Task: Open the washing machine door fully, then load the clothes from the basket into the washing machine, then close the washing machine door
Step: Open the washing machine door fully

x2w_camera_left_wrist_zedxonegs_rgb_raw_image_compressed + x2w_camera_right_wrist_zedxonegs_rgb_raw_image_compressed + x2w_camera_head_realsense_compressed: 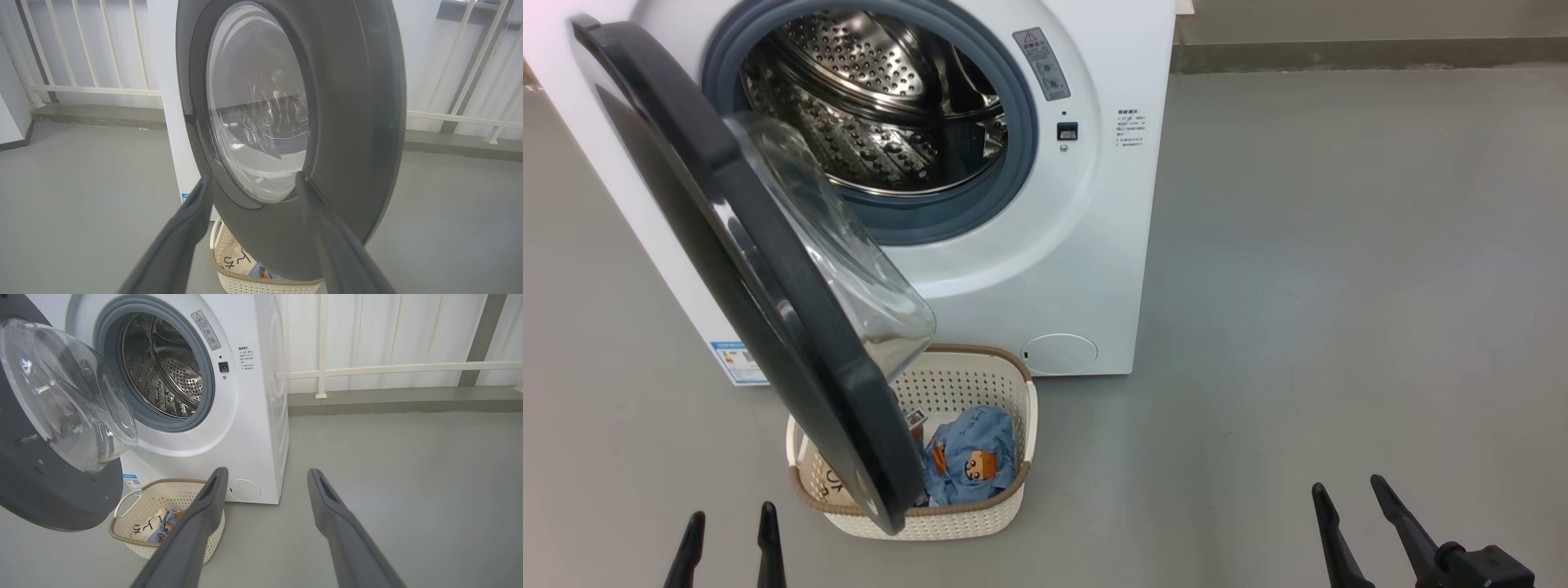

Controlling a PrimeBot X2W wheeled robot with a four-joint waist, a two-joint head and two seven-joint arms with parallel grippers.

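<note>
Two things I can't work out, lol: where's the washing machine door (pixel 760 278) relative to the left fingers (pixel 768 547), and is either set gripping anything?

Reply: Nope, nothing held. The left fingers and right fingers (pixel 1406 524) are both spread wide, released. Head view has them low at the bottom edge, pointing up toward the washing machine (pixel 1045 269). The left set is near the basket (pixel 956 388); the right set is well apart from it, over bare floor (pixel 1298 286). The door hangs swung out from the machine's left side, its lower rim up and to the right of the left fingers. In the left wrist view the door's outer face is dead ahead, with the glass framed between the two fingers.

OP: And the clothes (pixel 972 461)?

Reply: In the basket, on the floor right in front of the machine, under the door. Blue stuff with orange faces, plus a cream piece with black scribbles. The steel drum (pixel 882 106) shows through the open mouth.

OP: Arms?

Reply: Cut off by the frame, so it's just fingers and a bit of black mount on the right. The door hides the basket's left part. The wrist view can't settle whether the left tips touch the door, but the head view shows a gap.
</note>
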